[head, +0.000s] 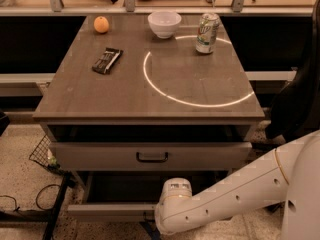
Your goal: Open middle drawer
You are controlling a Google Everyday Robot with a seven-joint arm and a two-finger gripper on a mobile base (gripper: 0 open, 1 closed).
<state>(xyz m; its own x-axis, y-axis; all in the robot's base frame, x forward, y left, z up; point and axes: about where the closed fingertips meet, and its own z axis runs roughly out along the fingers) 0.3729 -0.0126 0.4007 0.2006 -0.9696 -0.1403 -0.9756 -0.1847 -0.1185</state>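
The middle drawer (107, 211) has a low flat grey-beige front near the bottom of the view. It stands pulled out, and its dark boxy inside (125, 186) shows behind the front. Its handle is partly hidden behind my arm. My white arm reaches in from the lower right, with its wrist (172, 209) at the right part of the drawer front. My gripper (149, 224) is mostly hidden below the wrist, right at that front.
The taller top drawer (152, 157), with a bigger dark handle, sits above. On the tabletop are an orange (101, 24), a white bowl (164, 23), a green can (207, 32) and a dark snack packet (107, 60). A wire basket (42, 154) and cables lie on the floor at left.
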